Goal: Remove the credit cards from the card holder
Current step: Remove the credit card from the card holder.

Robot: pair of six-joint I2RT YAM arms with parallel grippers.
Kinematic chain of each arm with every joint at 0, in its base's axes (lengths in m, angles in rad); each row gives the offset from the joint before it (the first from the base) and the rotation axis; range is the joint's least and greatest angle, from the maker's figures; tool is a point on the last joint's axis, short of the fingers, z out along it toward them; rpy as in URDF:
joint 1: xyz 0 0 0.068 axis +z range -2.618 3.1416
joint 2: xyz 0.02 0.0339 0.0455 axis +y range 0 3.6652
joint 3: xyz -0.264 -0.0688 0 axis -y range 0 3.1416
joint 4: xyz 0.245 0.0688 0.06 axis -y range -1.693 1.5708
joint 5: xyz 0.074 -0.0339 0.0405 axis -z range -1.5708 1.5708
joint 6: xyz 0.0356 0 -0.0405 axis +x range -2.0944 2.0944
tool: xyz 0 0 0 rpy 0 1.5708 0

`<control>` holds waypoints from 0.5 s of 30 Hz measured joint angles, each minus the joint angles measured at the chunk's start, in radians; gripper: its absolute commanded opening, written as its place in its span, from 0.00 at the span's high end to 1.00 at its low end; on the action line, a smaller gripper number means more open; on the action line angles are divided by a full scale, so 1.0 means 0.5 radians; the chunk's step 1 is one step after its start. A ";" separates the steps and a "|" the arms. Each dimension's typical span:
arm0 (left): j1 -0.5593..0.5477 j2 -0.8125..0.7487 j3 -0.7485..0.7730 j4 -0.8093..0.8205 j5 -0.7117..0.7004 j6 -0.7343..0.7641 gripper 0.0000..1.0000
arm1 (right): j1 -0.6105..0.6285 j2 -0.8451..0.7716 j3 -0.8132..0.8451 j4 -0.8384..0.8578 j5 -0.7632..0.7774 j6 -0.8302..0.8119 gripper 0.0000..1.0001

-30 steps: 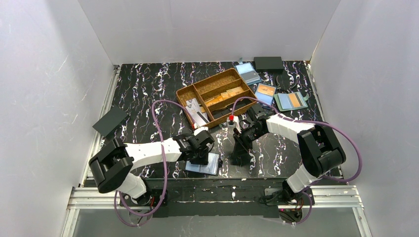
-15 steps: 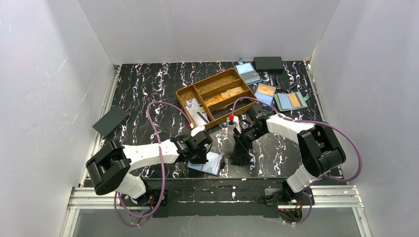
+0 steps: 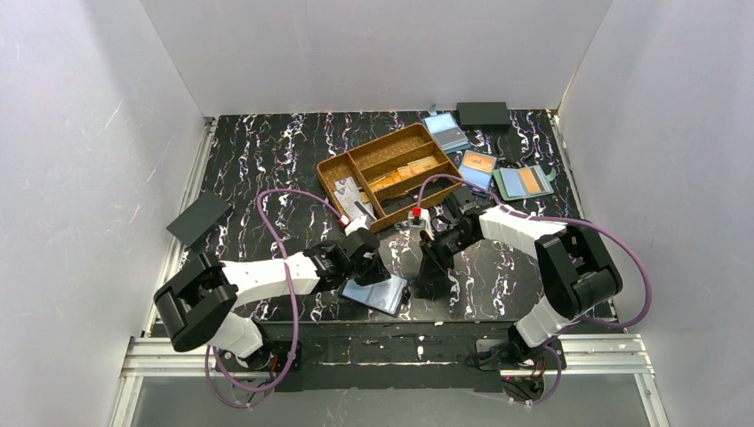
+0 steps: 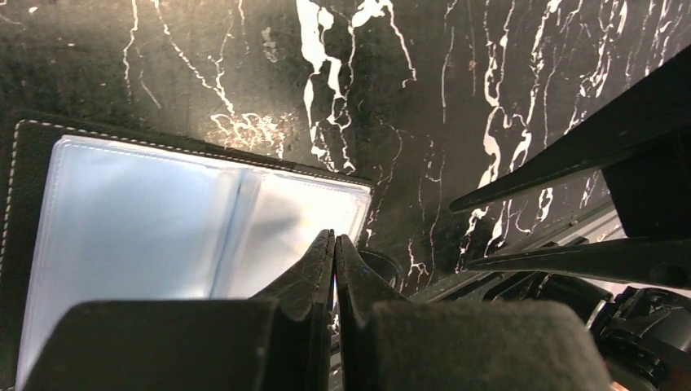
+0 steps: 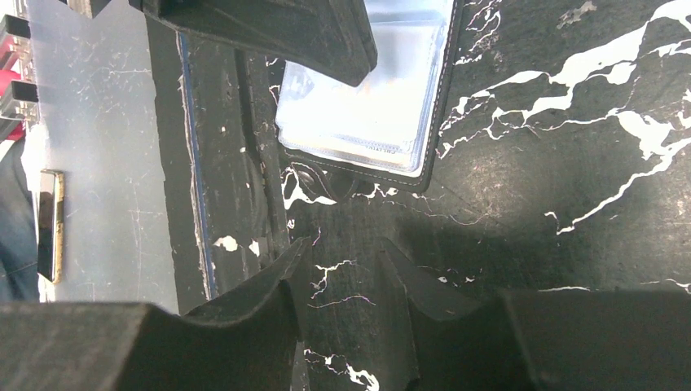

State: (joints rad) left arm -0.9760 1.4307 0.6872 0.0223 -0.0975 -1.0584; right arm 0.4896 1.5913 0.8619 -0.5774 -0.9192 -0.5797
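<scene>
The black card holder (image 3: pixel 382 294) lies open on the table near the front edge, its pale blue lining up. It also shows in the left wrist view (image 4: pixel 163 212) and the right wrist view (image 5: pixel 367 106). Glare on the clear pockets stops me picking out separate credit cards. My left gripper (image 3: pixel 367 265) is shut, its tips (image 4: pixel 334 236) above the holder's edge by the snap tab. My right gripper (image 3: pixel 434 258) is open and empty just right of the holder, its tips (image 5: pixel 342 244) low over bare table.
A brown wooden tray (image 3: pixel 331 169) behind the grippers holds orange-tan cards and a few pale cards (image 3: pixel 353 196). Blue holders (image 3: pixel 446 132), a grey-green holder (image 3: pixel 525 182) and a black box (image 3: pixel 483 113) lie at the back right. Another black box (image 3: pixel 200 218) lies left.
The left gripper has shifted slightly away from the front edge. The open holder has slid right and turned, its right end now nearer the front edge. The right arm has held still.
</scene>
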 measured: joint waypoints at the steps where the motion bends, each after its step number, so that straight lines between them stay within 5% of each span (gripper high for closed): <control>1: 0.000 0.000 0.000 0.020 0.004 -0.004 0.97 | 0.000 0.000 0.000 0.000 -0.005 0.000 0.57; 6: 0.000 -0.001 0.026 -0.022 0.018 0.107 0.55 | 0.000 -0.002 0.000 -0.001 -0.016 0.000 0.57; 15: -0.179 0.043 0.362 -0.569 -0.089 0.407 0.47 | 0.000 -0.002 0.001 -0.001 -0.024 0.000 0.57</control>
State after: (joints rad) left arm -1.0657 1.4525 0.8684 -0.2623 -0.1421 -0.8547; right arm 0.4896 1.5906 0.8623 -0.5777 -0.9314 -0.5797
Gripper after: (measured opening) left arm 0.531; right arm 0.425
